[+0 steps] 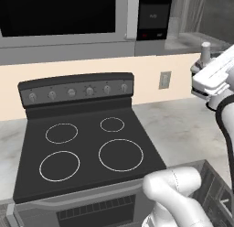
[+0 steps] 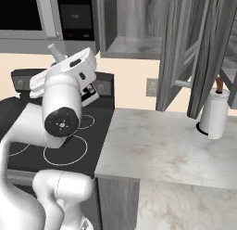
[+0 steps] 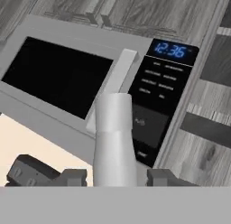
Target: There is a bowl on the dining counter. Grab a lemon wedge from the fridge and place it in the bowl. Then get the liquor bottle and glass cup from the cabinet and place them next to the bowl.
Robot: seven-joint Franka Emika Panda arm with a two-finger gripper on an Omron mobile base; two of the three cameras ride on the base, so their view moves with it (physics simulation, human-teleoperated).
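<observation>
The black stove point(image 1: 87, 153) with its four ringed burners takes up most of the left base view. The microwave point(image 3: 58, 78) hangs above it, with its dark door and lit blue clock. In the right base view a grey wood-grain cabinet point(image 2: 180, 53) stands with its door swung open, at about 2 o'clock from the robot's hand. That fits a cabinet that has been reached into for the task's things. Below it runs a pale veined desk point(image 2: 157, 145), with a paper towel roll point(image 2: 214, 113) upright at its far edge, at about 3 o'clock from the hand. The liquor bottle point(image 3: 115, 137) is up in the air over the stove side of the desk, touching neither. Its slim white neck pokes out past the hand toward 11 o'clock in the right base view. In the hand view the neck rises straight up the middle toward 12 o'clock. The pale body is partly hidden behind the hand. Carrying it this high probably lets it clear the stove's back panel on the way to the bowl. The gripper point(image 3: 110, 178) has its jaws partly closed, one on each side of the bottle and clamped against it.
</observation>
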